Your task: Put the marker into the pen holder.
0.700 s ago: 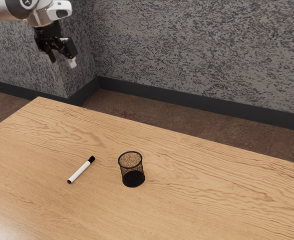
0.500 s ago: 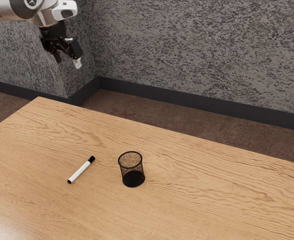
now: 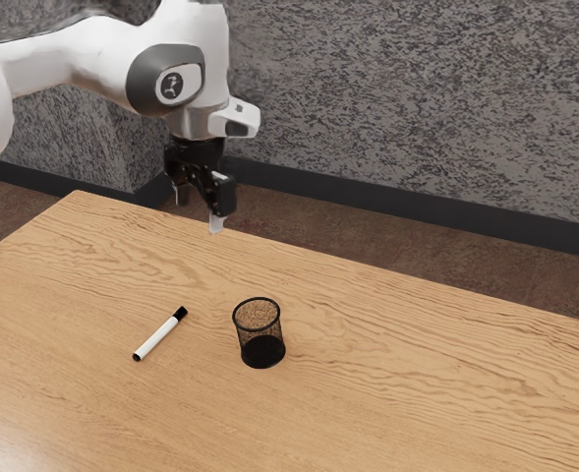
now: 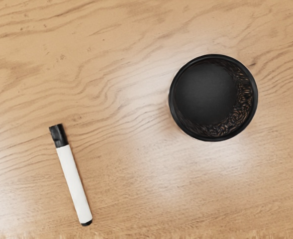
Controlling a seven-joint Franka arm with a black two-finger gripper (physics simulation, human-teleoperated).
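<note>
High above the table, my gripper (image 3: 199, 211) hangs open with its fingers apart and nothing between them. The marker (image 3: 159, 335), white with a black cap, lies flat on the wood, beside the pen holder and not touching it. The pen holder (image 3: 260, 350) is a round black mesh cup, upright, with no marker inside. From the hand's camera, the marker (image 4: 73, 183) and the round mouth of the pen holder (image 4: 213, 98) are both seen from above, a gap of bare wood between them.
The wooden table (image 3: 397, 364) has its far edge below a grey patterned wall (image 3: 397, 98). A dark baseboard (image 3: 368, 202) runs along the wall's foot above a brown floor.
My arm has swung toward the exterior view's right and come lower, bringing the gripper nearer to the table. The marker and pen holder have stayed where they were.
</note>
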